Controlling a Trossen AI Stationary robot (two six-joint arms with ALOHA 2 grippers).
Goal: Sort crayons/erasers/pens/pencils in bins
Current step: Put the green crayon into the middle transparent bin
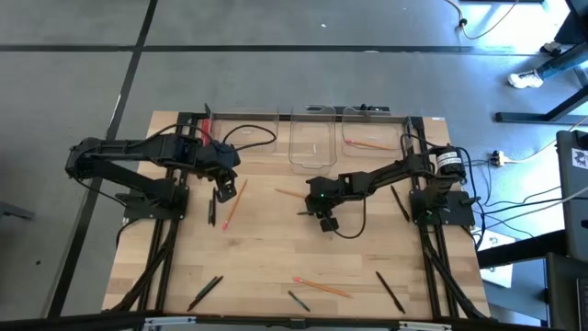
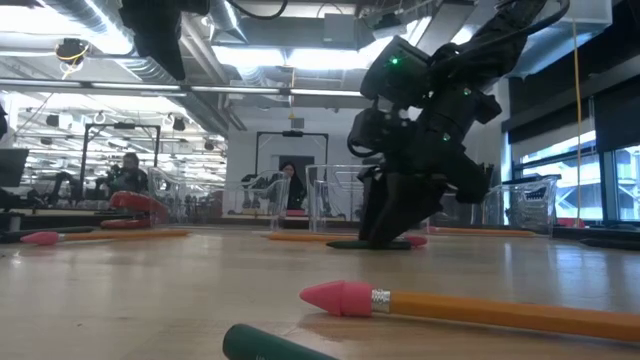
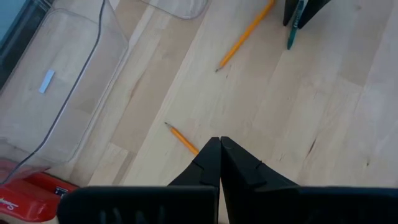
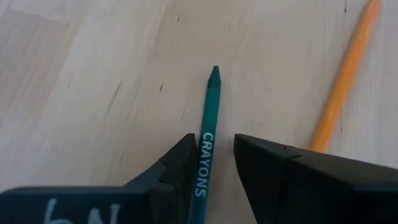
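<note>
I have the right gripper (image 4: pixel 214 163) down at the middle of the counter (image 1: pixel 266 267), its fingers straddling a dark green crayon (image 4: pixel 208 134) marked CRAYONS; whether they pinch it yet, I cannot tell. An orange pencil (image 4: pixel 345 71) lies just beside it. My left gripper (image 3: pixel 220 155) hovers with fingers pressed together over another pencil (image 3: pixel 182 138) on the left side. Three clear bins (image 1: pixel 310 138) stand along the far edge, and one of them on the right holds a pencil (image 1: pixel 367 144). More pens (image 1: pixel 390 291) and crayons lie scattered near the front edge.
</note>
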